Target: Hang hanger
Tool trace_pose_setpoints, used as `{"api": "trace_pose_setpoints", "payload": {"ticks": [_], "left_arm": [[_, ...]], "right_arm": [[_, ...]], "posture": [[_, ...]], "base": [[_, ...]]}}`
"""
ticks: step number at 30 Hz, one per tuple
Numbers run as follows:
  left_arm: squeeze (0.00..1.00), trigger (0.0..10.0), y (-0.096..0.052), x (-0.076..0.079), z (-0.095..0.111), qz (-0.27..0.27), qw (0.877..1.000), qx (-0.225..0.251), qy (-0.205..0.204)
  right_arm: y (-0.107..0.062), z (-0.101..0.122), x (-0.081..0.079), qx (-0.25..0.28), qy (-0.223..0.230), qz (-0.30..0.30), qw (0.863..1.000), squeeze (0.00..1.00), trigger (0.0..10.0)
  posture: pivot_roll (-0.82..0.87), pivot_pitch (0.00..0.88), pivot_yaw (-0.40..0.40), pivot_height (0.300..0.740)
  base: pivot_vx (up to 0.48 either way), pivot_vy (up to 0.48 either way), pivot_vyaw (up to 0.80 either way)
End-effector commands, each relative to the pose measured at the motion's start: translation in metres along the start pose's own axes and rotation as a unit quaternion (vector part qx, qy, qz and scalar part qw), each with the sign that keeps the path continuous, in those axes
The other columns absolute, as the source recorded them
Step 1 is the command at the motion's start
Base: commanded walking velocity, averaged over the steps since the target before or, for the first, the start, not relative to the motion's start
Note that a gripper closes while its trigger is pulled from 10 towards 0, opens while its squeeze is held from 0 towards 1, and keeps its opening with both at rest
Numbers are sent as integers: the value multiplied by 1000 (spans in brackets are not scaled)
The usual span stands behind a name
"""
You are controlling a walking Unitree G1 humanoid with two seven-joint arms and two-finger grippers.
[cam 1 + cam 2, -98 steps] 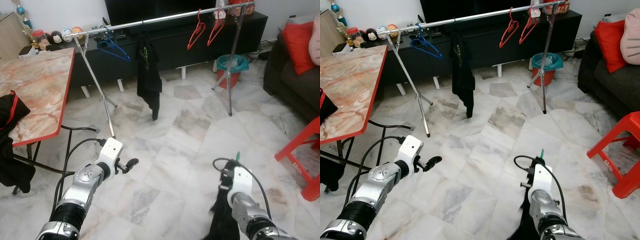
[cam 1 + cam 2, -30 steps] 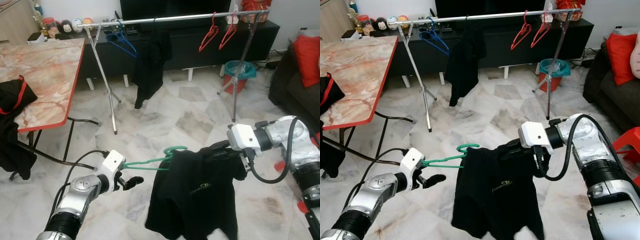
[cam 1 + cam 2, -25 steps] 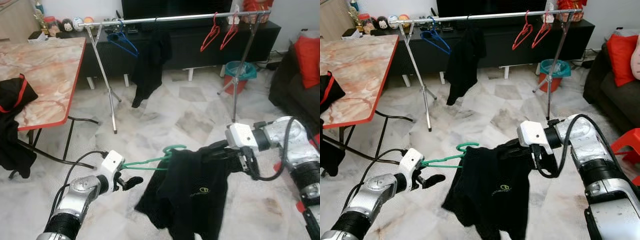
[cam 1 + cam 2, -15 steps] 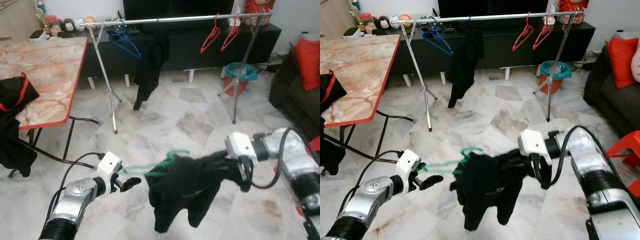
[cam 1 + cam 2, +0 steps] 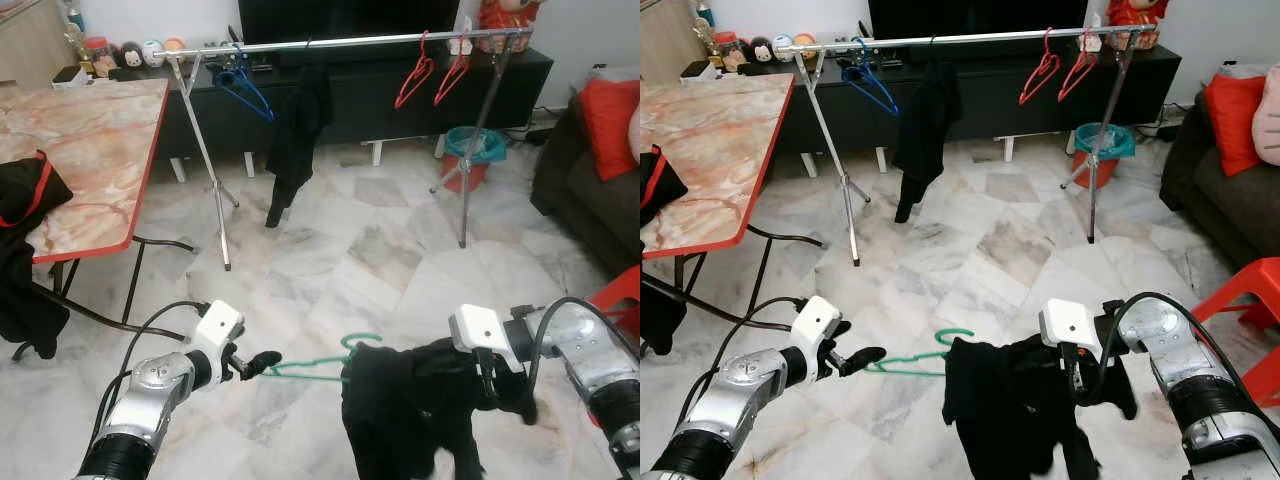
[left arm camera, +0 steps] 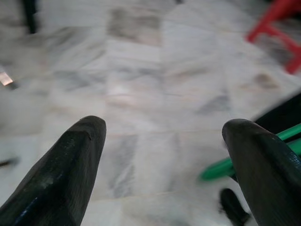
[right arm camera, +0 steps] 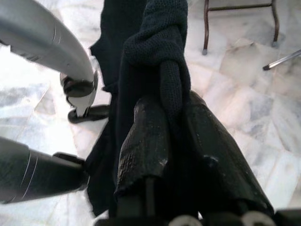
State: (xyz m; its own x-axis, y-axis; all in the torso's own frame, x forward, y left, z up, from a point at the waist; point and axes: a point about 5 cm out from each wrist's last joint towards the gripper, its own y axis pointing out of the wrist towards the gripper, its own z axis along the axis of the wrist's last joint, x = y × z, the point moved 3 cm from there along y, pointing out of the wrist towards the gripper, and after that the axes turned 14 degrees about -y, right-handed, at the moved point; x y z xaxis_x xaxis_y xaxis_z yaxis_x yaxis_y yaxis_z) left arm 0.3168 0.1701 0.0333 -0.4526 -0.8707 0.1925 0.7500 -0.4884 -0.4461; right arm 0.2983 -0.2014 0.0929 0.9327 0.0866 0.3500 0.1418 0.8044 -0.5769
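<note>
- I see a marble-tiled floor [image 5: 400, 250] spread out ahead of me, with a long black TV cabinet [image 5: 380, 85] along the far wall.
- On my left stands a marble-topped table [image 5: 70, 150] with a red edge; a heap of black clothes [image 5: 25, 195] with red trim sits on its near corner.
- A dark sofa [image 5: 590, 190] with a red cushion [image 5: 610, 110] is on my right, and part of a red stool [image 5: 1250, 310] shows near it.
- A silver clothes rail [image 5: 340, 42] on tripod legs spans the room in front of the cabinet. It carries a blue hanger [image 5: 245, 90] near its left end, a black garment [image 5: 300, 130] toward the middle and two red hangers [image 5: 430, 70] near its right end.
- A teal-lined red bin [image 5: 470, 145] stands behind the rail's right leg.
- The black shirt [image 5: 410, 410] I am carrying hangs low, bunched and drooping between my two arms, well short of the rail.
- My right gripper [image 7: 174, 117] has its fingers pressed together on a fold of the shirt's fabric, at the shirt's right side.
- The green hanger [image 5: 320, 365] is threaded into the shirt, its hook rising just above the collar and one arm sticking out toward my left.
- My left gripper [image 5: 262, 362] is at the tip of that hanger arm; in the left wrist view its fingers [image 6: 66, 174] stand wide apart, with the green arm lying against one of them, not clamped.
</note>
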Motion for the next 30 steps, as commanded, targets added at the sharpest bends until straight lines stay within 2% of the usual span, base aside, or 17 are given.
{"api": "trace_pose_setpoints", "payload": {"ticks": [1, 6, 16, 30], "left_arm": [[0, 10000, -1, -12, -1, 45, 999, 8, -6], [0, 10000, -2, -13, 1, 60, 998, 20, -13], [0, 10000, 1, -15, 3, 82, 996, 29, -13], [0, 10000, 7, -10, 6, 79, 996, 32, -8]], "right_arm": [[-3, 7, 6, 22, -10, -26, 999, 0, 10000], [-3, 6, 4, 18, -10, -28, 999, 0, 10000], [-1, 7, 5, 17, -8, -27, 999, 0, 10000], [0, 6, 7, 13, -6, -28, 999, 0, 10000]], "posture": [[-154, 0, 13, 740], [-155, 0, 15, 740], [-154, 0, 19, 740], [-154, 0, 21, 740]], "base": [[0, 0, 0], [0, 0, 310], [0, 0, 720], [0, 0, 783]]}}
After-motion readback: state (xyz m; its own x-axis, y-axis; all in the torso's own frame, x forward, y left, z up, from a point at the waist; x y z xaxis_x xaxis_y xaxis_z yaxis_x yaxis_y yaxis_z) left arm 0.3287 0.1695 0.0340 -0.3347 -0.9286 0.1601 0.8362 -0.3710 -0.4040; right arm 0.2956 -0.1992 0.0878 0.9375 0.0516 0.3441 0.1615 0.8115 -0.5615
